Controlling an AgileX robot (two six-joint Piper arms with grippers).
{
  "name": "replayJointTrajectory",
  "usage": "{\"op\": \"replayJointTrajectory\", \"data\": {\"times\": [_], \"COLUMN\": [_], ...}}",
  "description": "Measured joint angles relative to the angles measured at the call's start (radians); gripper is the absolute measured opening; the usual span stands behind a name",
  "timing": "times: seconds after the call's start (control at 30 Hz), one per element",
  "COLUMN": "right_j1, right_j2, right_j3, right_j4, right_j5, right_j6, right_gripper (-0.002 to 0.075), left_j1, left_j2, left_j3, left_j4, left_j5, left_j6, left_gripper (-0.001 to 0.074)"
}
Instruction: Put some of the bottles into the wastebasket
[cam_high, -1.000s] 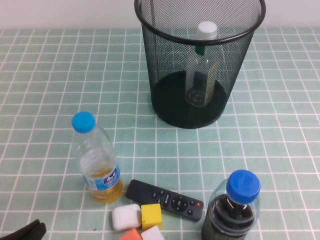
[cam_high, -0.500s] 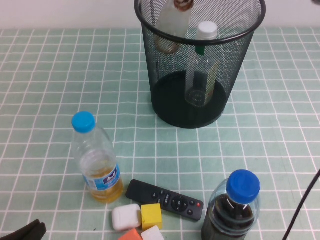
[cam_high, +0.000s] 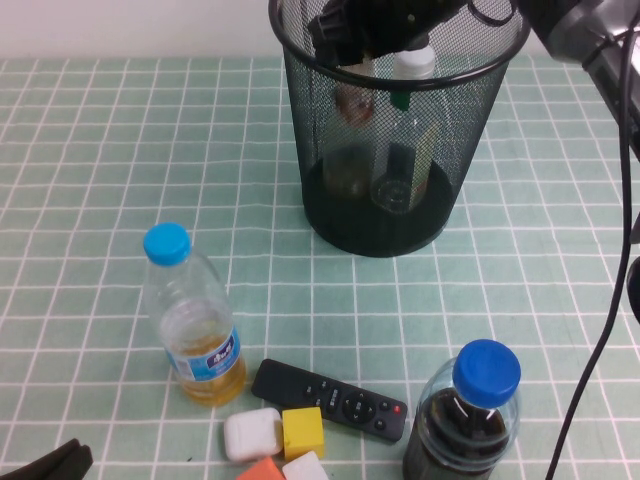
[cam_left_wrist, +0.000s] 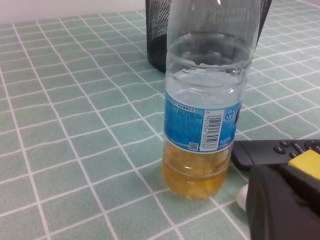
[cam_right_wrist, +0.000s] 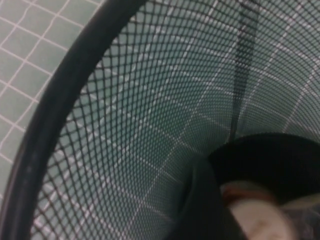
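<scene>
The black wire-mesh wastebasket is seen at the far side of the green tiled table, standing upright. The right gripper is positioned over the basket's mouth, just above the rim on its left half; the right arm enters from the upper right. The right jaws are parted.

Directly below the right gripper, the small rounded bottle with its brown neck band is seen through the mesh, upright inside the basket, its lower part near the solid base. It is not being gripped. Just beside it, to the right, the taller clear bottle with white cap and green neck label stands upright inside the basket, its cap level with the rim.

In the right wrist view the mesh wall and rolled rim are recorded close up, with a blurred pale object below a dark finger.

The left gripper is parked at the near left edge of the table; jaw state cannot be told. Near it stand the blue-capped bottle of yellow liquid, a black remote control, several small blocks and a wide blue-capped bottle of dark liquid.
</scene>
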Motion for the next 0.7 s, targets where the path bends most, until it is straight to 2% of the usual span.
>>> {"op": "replayJointTrajectory", "data": {"times": [0.1, 0.17, 0.23, 0.4, 0.47, 0.57, 0.7], "right_j1": [0.000, 0.000, 0.000, 0.000, 0.000, 0.000, 0.000], "right_j2": [-0.004, -0.020, -0.048, -0.167, -0.228, -0.333, -0.521], "right_j3": [0.000, 0.000, 0.000, 0.000, 0.017, 0.092, 0.302], "right_j4": [-0.003, -0.005, -0.013, -0.084, -0.116, -0.160, -0.214], "right_j5": [0.028, 0.052, 0.064, 0.067, 0.067, 0.068, 0.068], "right_j6": [0.000, 0.000, 0.000, 0.014, 0.021, 0.025, 0.025], "right_gripper": [0.0425, 0.0394, 0.0325, 0.0099, 0.0043, 0.0007, -0.0003], "left_j1": [0.000, 0.000, 0.000, 0.000, 0.000, 0.000, 0.000], "left_j2": [0.000, 0.000, 0.000, 0.000, 0.000, 0.000, 0.000], "left_j3": [0.000, 0.000, 0.000, 0.000, 0.000, 0.000, 0.000], "left_j4": [0.000, 0.000, 0.000, 0.000, 0.000, 0.000, 0.000], "left_j5": [0.000, 0.000, 0.000, 0.000, 0.000, 0.000, 0.000], "left_j6": [0.000, 0.000, 0.000, 0.000, 0.000, 0.000, 0.000], "left_gripper": [-0.0004, -0.0004, -0.0004, -0.0004, -0.0004, -0.0004, -0.0004]}}
